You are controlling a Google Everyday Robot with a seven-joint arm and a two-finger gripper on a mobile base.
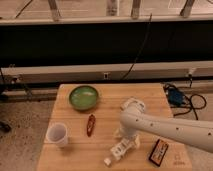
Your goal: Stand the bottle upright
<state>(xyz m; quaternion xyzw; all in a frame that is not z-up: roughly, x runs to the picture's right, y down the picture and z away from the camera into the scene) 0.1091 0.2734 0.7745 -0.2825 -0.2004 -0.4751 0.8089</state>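
The white rectangular bottle (pixel 120 150) lies on its side on the wooden table (pixel 107 117), near the front edge, with its small cap (pixel 107 162) pointing front-left. My gripper (pixel 128 138) reaches down from the white arm (pixel 165 127) that comes in from the right, and sits at the bottle's upper end. The arm hides how the gripper meets the bottle.
A green bowl (pixel 83 96) stands at the back left. A slim red item (pixel 90 124) lies left of centre. A white cup (pixel 57 134) stands at the front left. A dark flat packet (pixel 159 150) lies at the front right. A blue block with black cables (pixel 176 97) lies off the right edge.
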